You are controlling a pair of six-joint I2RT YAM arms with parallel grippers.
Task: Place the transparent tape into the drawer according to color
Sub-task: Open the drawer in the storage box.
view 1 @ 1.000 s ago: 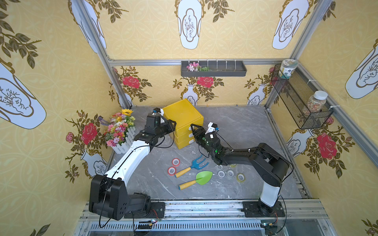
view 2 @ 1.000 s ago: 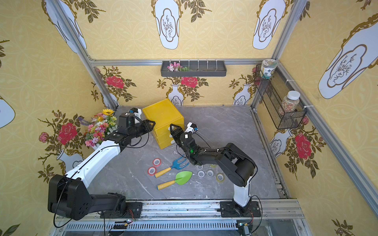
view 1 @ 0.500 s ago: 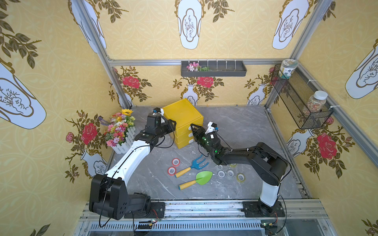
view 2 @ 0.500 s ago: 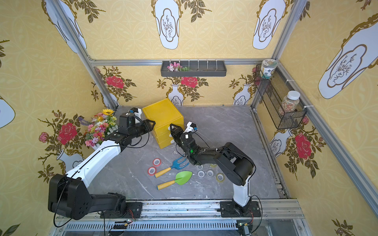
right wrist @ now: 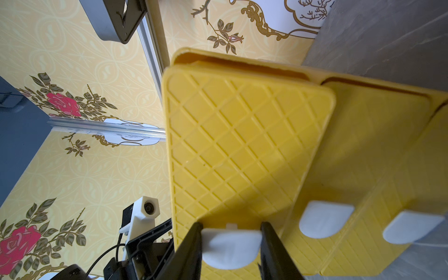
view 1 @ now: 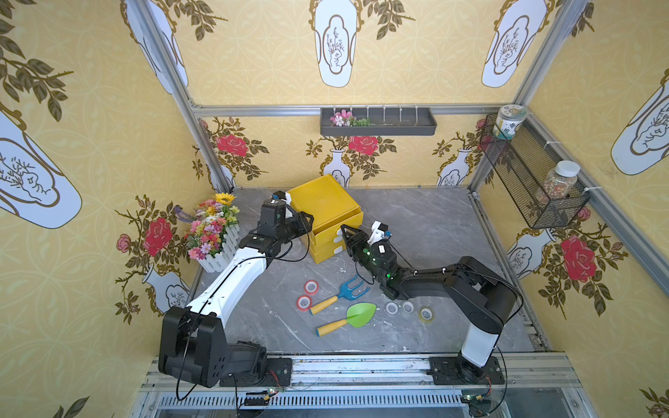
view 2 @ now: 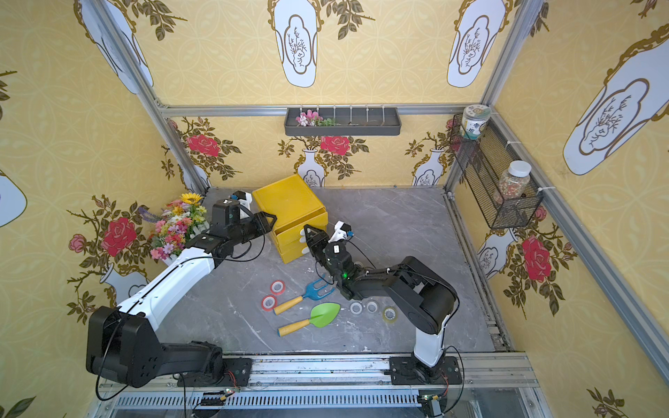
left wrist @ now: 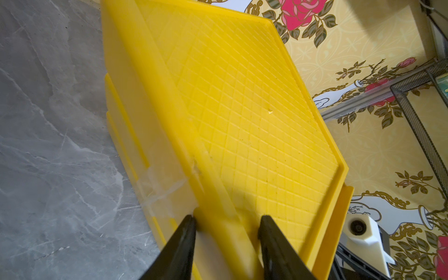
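My left arm (view 1: 235,275) stretches forward, left gripper (left wrist: 226,219) clamped on the yellow drawer unit (left wrist: 242,109) rim. My right arm (view 1: 452,280) bends at the elbow, right gripper (right wrist: 231,228) pinching a white handle (right wrist: 230,244) between its fingers.

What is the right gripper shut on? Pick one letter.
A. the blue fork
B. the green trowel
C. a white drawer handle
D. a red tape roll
C: in the right wrist view the right gripper has its jaws against both sides of the white handle of a yellow drawer.
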